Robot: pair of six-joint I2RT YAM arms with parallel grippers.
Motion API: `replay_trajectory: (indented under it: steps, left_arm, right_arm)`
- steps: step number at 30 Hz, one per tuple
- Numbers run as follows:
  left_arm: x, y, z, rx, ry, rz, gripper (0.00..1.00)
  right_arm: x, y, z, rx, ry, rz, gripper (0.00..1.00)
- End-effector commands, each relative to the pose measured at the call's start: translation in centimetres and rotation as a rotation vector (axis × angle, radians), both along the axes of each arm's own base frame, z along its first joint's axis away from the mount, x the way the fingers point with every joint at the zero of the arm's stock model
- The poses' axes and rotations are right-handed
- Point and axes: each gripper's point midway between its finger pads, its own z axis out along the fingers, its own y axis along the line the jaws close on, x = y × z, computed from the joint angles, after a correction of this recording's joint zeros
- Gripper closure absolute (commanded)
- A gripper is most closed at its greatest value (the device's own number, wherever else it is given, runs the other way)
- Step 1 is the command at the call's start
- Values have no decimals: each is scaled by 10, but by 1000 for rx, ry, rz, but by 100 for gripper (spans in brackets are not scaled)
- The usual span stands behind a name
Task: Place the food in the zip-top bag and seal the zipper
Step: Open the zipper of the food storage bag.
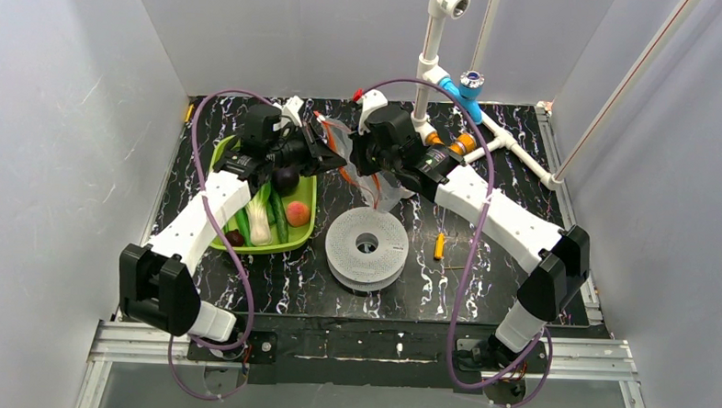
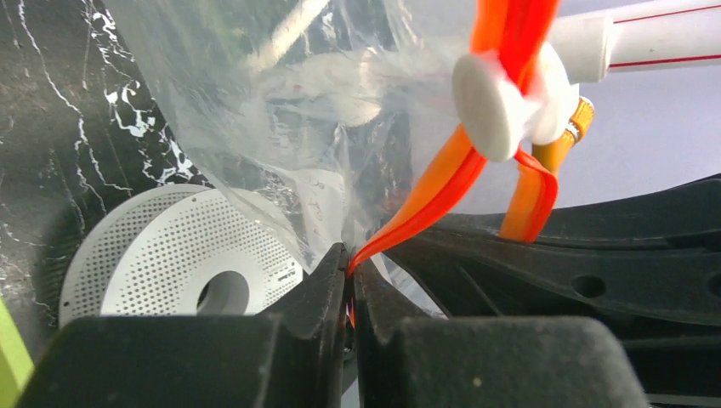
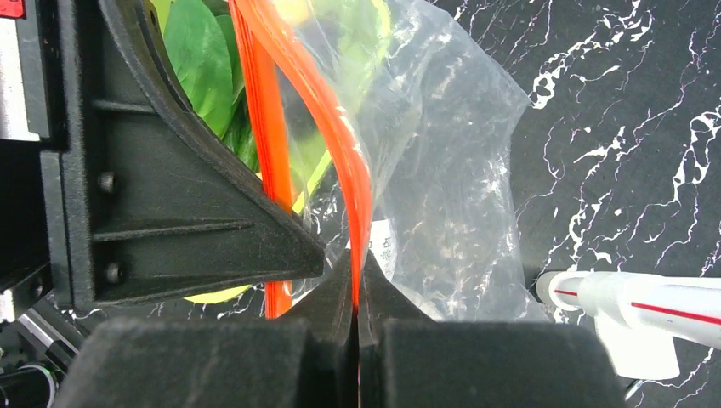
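Pale grey walls (image 1: pixel 58 108) close in three sides of a black tabletop (image 1: pixel 482 292) veined with white like marble. A frame of white plastic pipe (image 1: pixel 428 69) with a blue valve (image 1: pixel 463 89) stands at the far right of the tabletop.

A lime-green rectangular plastic tray (image 1: pixel 309 222) lies on the left half of the tabletop and holds the food. That is a glossy purple eggplant (image 1: pixel 286 180), an orange-red round fruit (image 1: pixel 297 212), a white-and-green leafy stalk (image 1: pixel 260 220) and a long green pepper (image 1: pixel 278 221) just beside the stalk.

A white perforated disc (image 1: pixel 366 247) with a round hole in its middle lies flat just right of the tray.

The clear, crinkly zip-top bag (image 3: pixel 451 170) is held up off the tabletop between the two arms, beyond the disc, and its soft body droops toward the disc. Its zipper (image 3: pixel 344 144), a narrow orange-red plastic strip, runs along the mouth. In the right wrist view the two halves of the strip stand apart.

The left gripper (image 2: pixel 349 272) is pinched tight on the zipper, with the strip coming out from between its black fingers. The right gripper (image 3: pixel 355 280) is likewise clamped on the zipper.

A small yellow-orange stick (image 1: pixel 439 247) lies on the tabletop right of the disc.
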Motion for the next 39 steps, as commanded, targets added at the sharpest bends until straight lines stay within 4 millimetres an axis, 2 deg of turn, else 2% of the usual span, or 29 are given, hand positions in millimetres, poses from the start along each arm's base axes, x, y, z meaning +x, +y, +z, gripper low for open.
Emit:
replay_trajectory:
  steps: [1,4,7,9,12,17,20,23,28,31,35,37,39]
  left_arm:
    - [0,4,5,46,-27,-4,100]
    - [1,28,-4,146,6,58,100]
    - [-1,75,-23,269,122,148,100]
    - [-5,87,-31,216,207,120,100]
    - [-9,79,-27,113,243,45,100]
    - [-11,64,-19,12,215,10,100]
    - [-13,63,-19,-1,221,7,100]
    - [-13,60,-21,-13,226,6,100]
    - [-17,58,-22,-20,233,-3,100]
    - [-18,57,-24,-20,238,-7,100]
    - [-17,54,-24,-23,243,-9,100]
    - [-16,52,-23,-26,244,-14,100]
    - [-16,51,-23,-28,247,-19,100]
  right_arm:
    - [0,13,25,64,-37,27,99]
    - [11,2,20,-7,-82,-19,99]
    - [36,-31,22,-159,-195,-140,99]
    - [47,-47,24,-238,-263,-181,99]
    - [51,-50,23,-285,-295,-179,99]
    - [38,-31,21,-228,-222,-94,97]
    - [24,-17,18,-182,-147,-34,75]
    - [12,-14,12,-174,-85,-10,61]
    - [5,-17,9,-182,-59,-8,54]
    - [3,-18,15,-189,-58,-4,47]
    - [-12,-5,25,-159,-53,55,41]
    - [-15,0,22,-179,-63,57,41]
    - [-11,0,15,-223,-79,31,46]
